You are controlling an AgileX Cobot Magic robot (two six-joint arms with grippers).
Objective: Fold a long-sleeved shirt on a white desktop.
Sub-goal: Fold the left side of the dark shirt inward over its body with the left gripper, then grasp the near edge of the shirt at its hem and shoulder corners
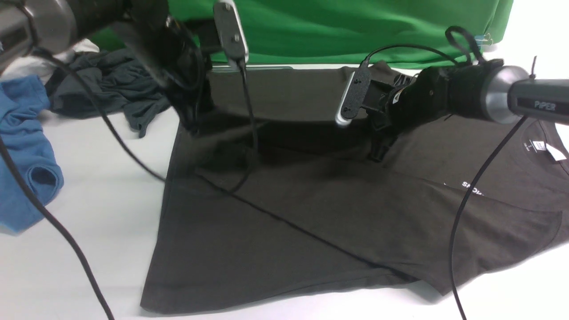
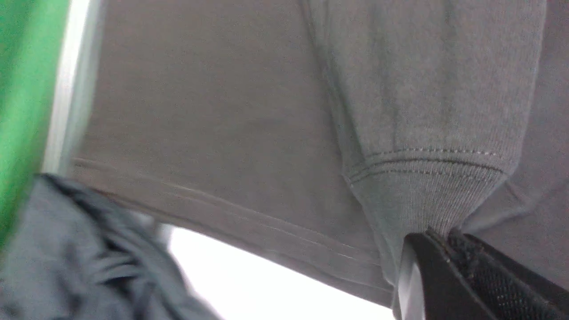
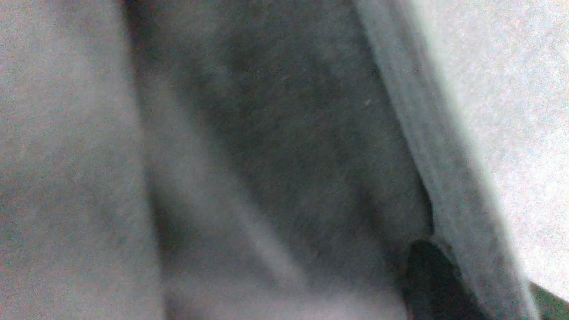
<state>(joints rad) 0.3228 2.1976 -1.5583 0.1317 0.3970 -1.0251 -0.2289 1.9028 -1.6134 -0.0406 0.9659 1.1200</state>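
The long-sleeved shirt lies spread over the white desktop, its white neck label and part of the chest print at the right. My left gripper hangs over the shirt's far left corner. In the left wrist view it is shut on the ribbed cuff of a sleeve. My right gripper reaches down onto the middle of the shirt. In the right wrist view one dark finger is pressed into a fold of shirt fabric beside a hem edge, with the jaws shut.
A crumpled slate-grey garment and a blue garment lie at the far left. A green cloth backdrop hangs behind. Black cables dangle from both arms across the shirt.
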